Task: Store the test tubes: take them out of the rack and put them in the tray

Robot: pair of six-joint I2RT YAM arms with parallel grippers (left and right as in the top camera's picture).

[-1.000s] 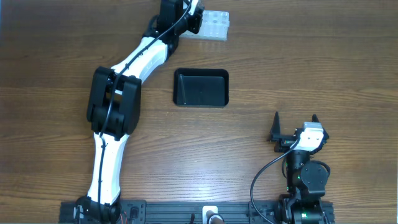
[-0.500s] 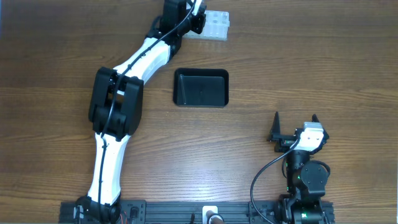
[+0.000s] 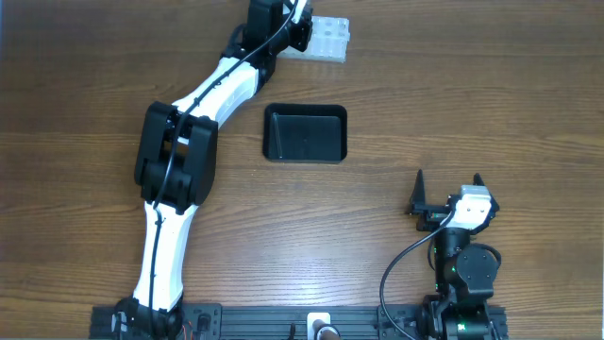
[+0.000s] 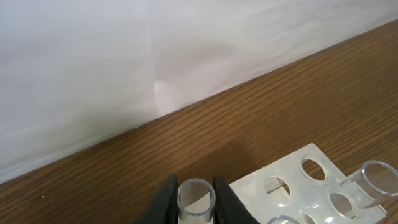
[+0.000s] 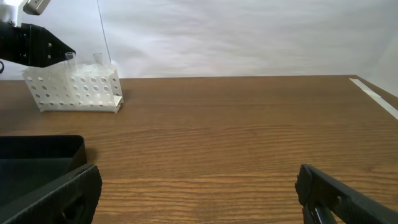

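A white perforated test tube rack stands at the table's far edge; in the right wrist view the rack has two clear tubes sticking up. My left gripper is shut on a clear test tube, held upright in the rack, where another tube stands in a hole. In the top view the left gripper is at the rack's left end. The black tray lies nearer, with nothing in it. My right gripper rests open near its base, far from both.
A white wall rises right behind the rack. A pale tape strip marks the table's right side. Bare wood table surrounds the tray.
The left gripper has shifted slightly at the rack's end, and the rack has nudged a little to the right. The right arm has kept still.
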